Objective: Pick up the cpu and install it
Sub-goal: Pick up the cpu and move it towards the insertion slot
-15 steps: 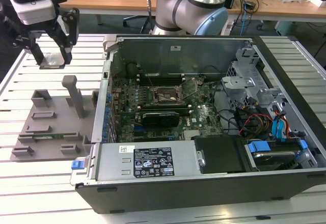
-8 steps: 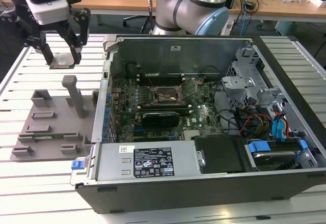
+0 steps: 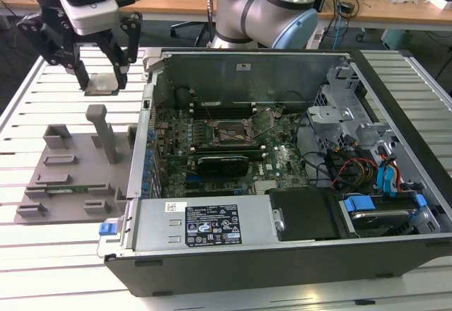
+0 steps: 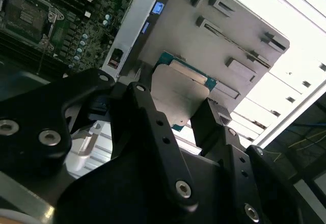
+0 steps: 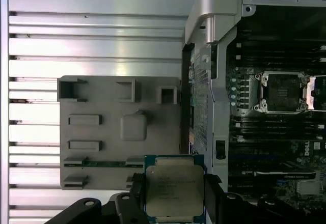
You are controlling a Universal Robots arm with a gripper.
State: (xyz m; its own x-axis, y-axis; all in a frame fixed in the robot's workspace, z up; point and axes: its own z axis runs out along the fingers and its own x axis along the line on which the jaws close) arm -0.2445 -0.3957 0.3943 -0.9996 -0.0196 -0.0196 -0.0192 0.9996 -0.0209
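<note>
Slatted white table (image 3: 49, 254) carrying an open computer case (image 3: 282, 258), with a grey tray (image 3: 70, 177) just beside it on the exterior view's left. The gripper (image 3: 103, 81) hangs above the table beyond the tray, its fingers about half open on the cpu (image 5: 174, 191), gripping it by opposite edges. The cpu is airborne, metal top facing the first wrist view, well apart from the motherboard socket (image 3: 233, 133).

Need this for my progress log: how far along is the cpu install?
Done: the cpu is picked up, clear of the grey tray. In hand: the gripper grips it between its fingers, outside the computer case. Left: installing it; the socket on the motherboard lies empty.
</note>
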